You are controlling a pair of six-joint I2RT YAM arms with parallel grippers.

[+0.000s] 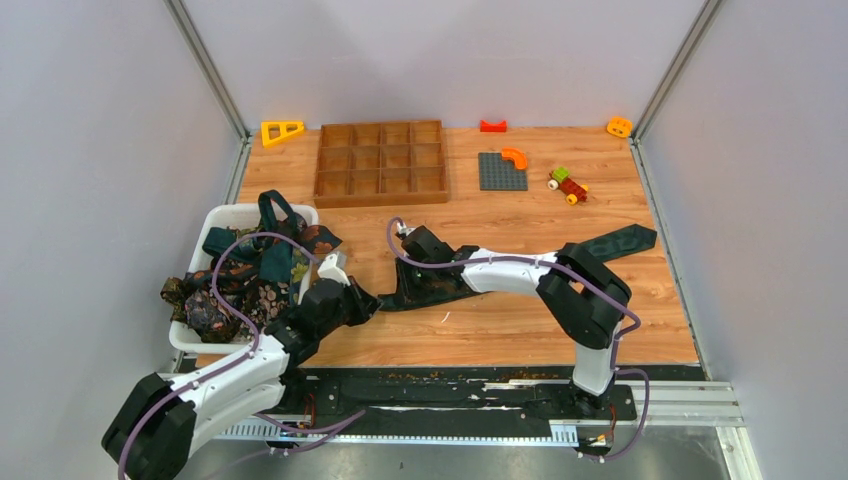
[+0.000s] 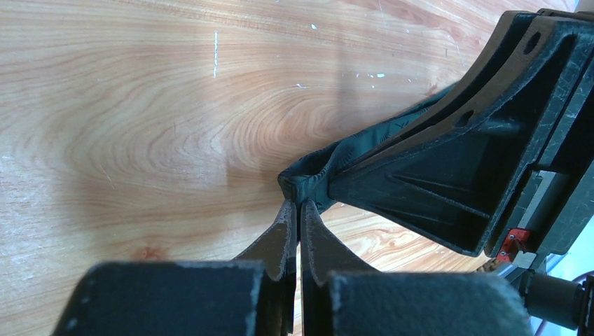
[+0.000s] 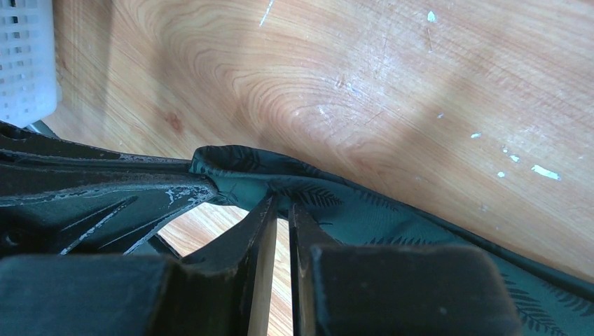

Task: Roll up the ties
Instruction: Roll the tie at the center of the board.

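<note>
A dark green-black tie (image 1: 620, 243) with a fern print lies across the wooden table, its wide end at the right and its narrow end near the middle. My left gripper (image 1: 372, 300) is shut on the tip of the narrow end (image 2: 308, 178), fingertips (image 2: 288, 217) pinched together. My right gripper (image 1: 400, 292) is close beside it, its jaws nearly closed and nipping the tie's edge (image 3: 364, 210); its fingertips (image 3: 266, 210) touch the fabric. Each wrist view shows the other gripper's finger close by. Several other ties (image 1: 255, 275), teal and brown patterned, are heaped in a white basket (image 1: 235, 212).
A wooden compartment tray (image 1: 380, 162) stands at the back. A yellow triangle (image 1: 282, 131), red piece (image 1: 493, 126), grey baseplate (image 1: 501, 171), toy car (image 1: 568, 185) and orange piece (image 1: 619, 127) lie along the back. The basket corner shows in the right wrist view (image 3: 24, 63).
</note>
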